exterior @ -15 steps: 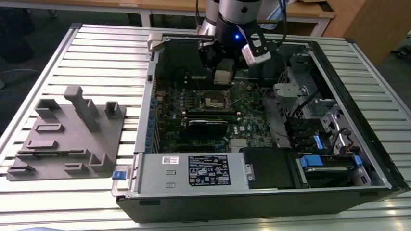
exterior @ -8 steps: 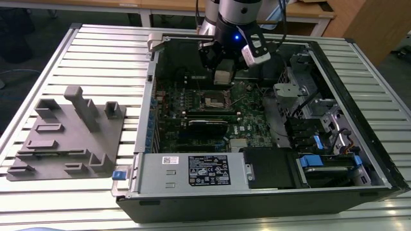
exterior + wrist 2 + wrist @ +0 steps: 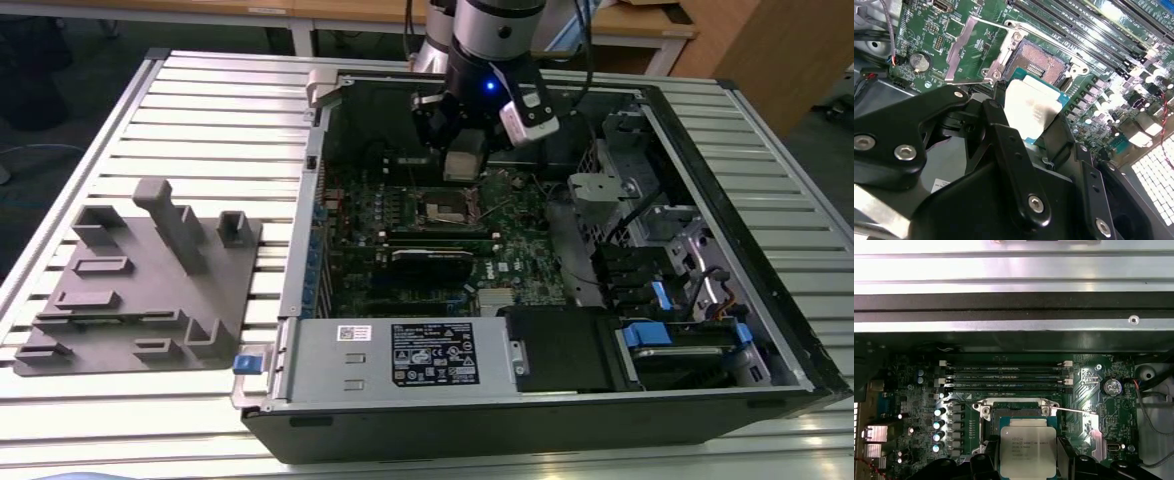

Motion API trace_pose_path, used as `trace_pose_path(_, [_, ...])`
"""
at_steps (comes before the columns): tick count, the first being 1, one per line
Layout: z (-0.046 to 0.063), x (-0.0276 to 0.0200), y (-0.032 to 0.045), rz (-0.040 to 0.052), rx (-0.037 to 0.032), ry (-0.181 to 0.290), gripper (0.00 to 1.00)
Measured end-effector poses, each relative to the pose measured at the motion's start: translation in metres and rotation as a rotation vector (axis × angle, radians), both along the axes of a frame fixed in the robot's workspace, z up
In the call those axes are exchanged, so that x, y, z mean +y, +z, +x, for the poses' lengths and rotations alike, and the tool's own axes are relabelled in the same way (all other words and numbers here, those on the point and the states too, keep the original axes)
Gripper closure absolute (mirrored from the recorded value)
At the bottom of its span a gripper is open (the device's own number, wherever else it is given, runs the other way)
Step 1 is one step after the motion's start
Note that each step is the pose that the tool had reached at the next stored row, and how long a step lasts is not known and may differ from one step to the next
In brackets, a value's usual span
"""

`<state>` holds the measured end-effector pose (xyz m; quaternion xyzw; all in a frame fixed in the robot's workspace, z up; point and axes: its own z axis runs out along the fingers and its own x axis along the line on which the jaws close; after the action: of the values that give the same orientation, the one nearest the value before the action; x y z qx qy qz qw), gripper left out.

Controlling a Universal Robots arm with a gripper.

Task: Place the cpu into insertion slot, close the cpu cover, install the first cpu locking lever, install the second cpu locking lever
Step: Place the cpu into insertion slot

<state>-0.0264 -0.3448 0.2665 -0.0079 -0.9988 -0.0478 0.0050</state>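
My gripper hangs inside the open computer case, just behind the insertion slot as the exterior view shows it. It is shut on the cpu, a flat grey square chip held by its edges between the black fingers. In the second wrist view the cpu hovers tilted close over the insertion slot, whose dark pin field is bare. The cpu cover, a silvery frame, lies flipped open beside the socket. A thin locking lever stands raised by the insertion slot.
Long black memory slots run beside the socket, near the case wall. A coin battery and cables sit on the other side. A grey fixture block lies on the slatted table at the exterior view's left. Drive bays fill the case's right.
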Motion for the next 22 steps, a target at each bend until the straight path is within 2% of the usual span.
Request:
trace_pose_path(15, [0.0, 0.0, -0.0045, -0.0003, 0.0001, 0.0, 0.46])
trace_pose_path(22, [0.0, 0.0, -0.0094, 0.0, 0.0, 0.0, 0.46])
